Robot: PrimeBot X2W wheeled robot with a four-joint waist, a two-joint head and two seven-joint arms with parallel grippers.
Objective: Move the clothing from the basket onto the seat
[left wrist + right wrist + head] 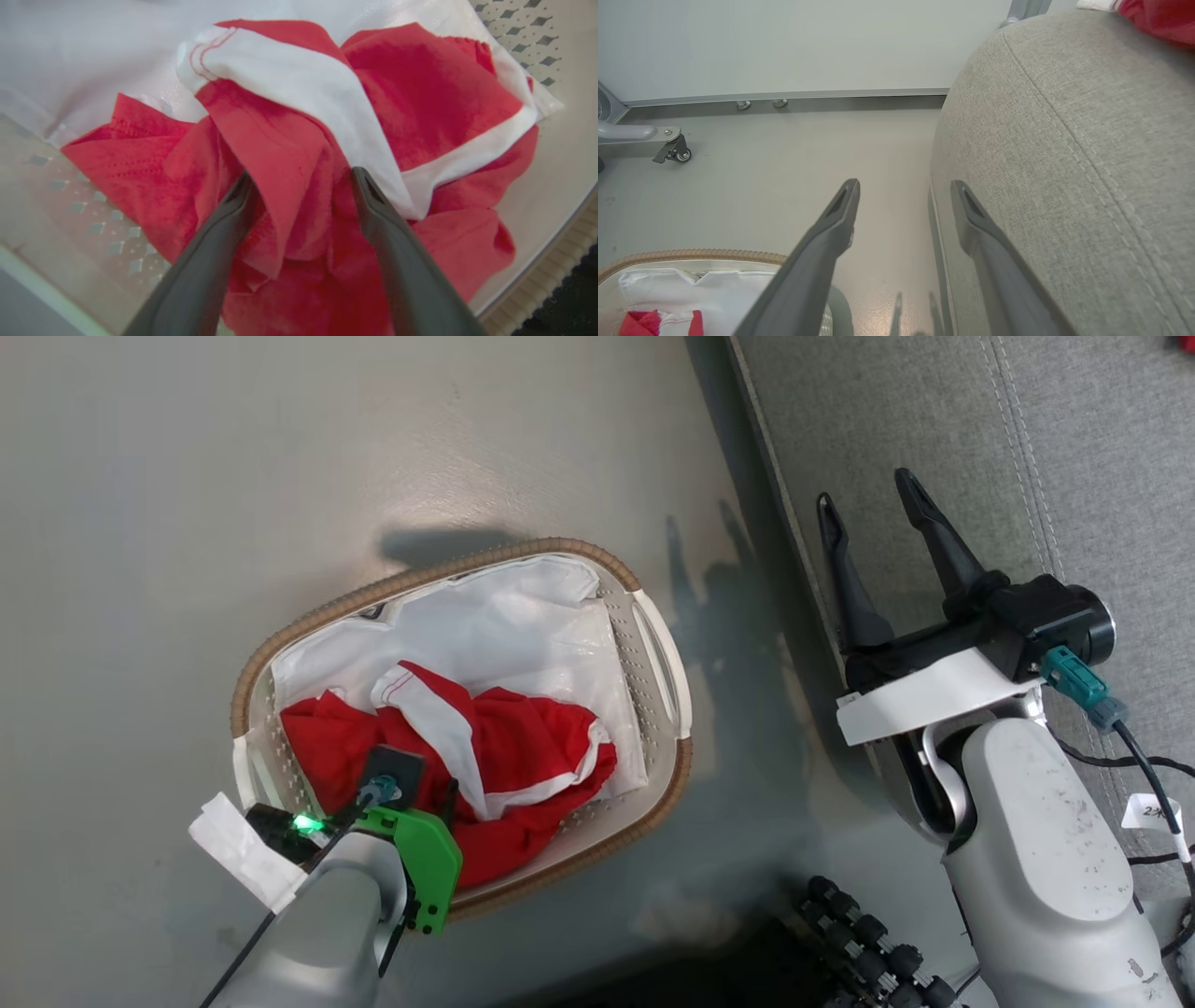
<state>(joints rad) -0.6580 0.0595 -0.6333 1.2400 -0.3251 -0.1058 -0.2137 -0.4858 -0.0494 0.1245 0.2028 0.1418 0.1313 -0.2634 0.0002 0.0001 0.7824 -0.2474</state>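
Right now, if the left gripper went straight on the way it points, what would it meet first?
The red clothing in the basket: a raised fold sits inside the open left gripper, so contact looks almost immediate, though depth is uncertain.

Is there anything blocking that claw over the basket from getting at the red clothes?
Nothing visible does. The left gripper is open, its fingers on either side of a fold of the clothing in the basket; nothing lies over the pile.

right forearm point(1036, 821): pale grey, speckled | right gripper point(864, 487): long dark fingers point(938, 537) | left wrist: green bracket point(425, 859), lit green LED point(303, 823) | right wrist: teal connector point(1074, 677), black cable point(1144, 761)
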